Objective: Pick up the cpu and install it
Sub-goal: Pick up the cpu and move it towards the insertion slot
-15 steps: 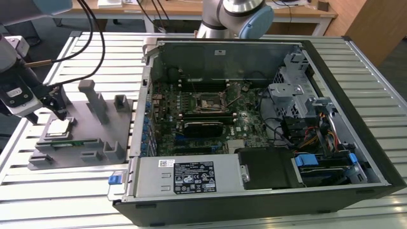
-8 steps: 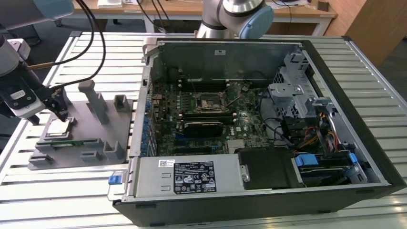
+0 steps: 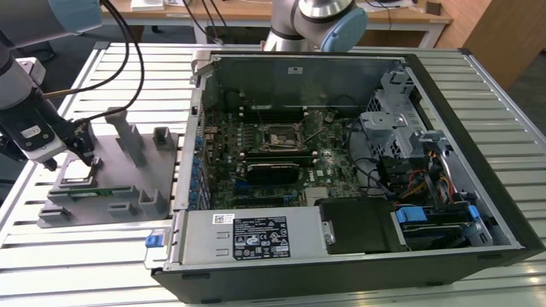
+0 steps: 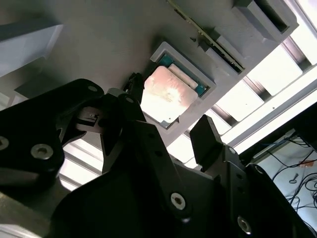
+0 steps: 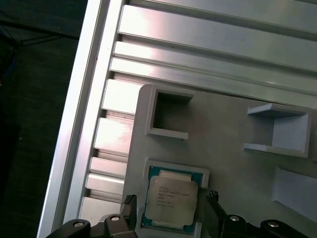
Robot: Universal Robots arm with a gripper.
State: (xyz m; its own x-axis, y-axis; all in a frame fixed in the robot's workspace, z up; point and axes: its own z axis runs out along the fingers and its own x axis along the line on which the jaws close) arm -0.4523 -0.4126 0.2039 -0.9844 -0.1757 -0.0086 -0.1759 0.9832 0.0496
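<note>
The cpu is a small square chip with a silvery top plate, lying flat in a square recess of the grey tray at the exterior view's left. In the second wrist view the cpu looks bright inside its raised frame. My gripper hangs directly over the chip and is open. One black fingertip stands on each side of the chip, clear of its edges, with the other fingertip opposite. The black socket sits on the motherboard inside the open computer case.
A narrow green memory stick lies in a tray slot beside the chip. Grey upright holders rise from the tray close to the gripper. The case wall borders the tray. A second arm's base stands behind the case.
</note>
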